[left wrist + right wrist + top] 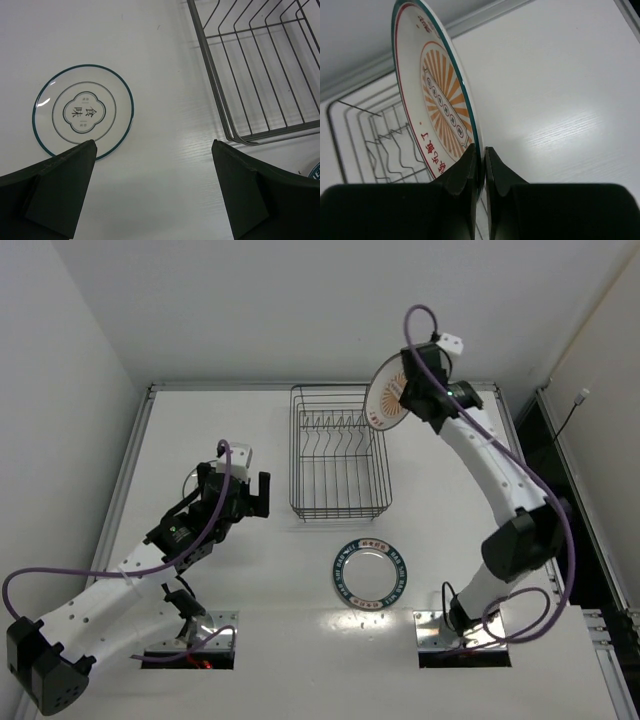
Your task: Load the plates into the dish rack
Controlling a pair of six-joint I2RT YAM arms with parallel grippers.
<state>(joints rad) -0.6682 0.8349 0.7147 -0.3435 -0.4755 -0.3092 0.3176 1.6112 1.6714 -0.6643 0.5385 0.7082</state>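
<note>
My right gripper is shut on the rim of the orange-striped plate and holds it on edge in the air above the far right corner of the wire dish rack. In the right wrist view the plate stands upright between my fingers, the rack below to its left. The lettered-rim plate lies flat in front of the rack. The pale plate with a thin teal rim lies flat left of the rack, mostly hidden under my left arm in the top view. My left gripper is open and empty above the table.
A raised ledge runs along the far edge of the table. The arm bases sit at the near edge. A black strip with a cable runs past the right edge.
</note>
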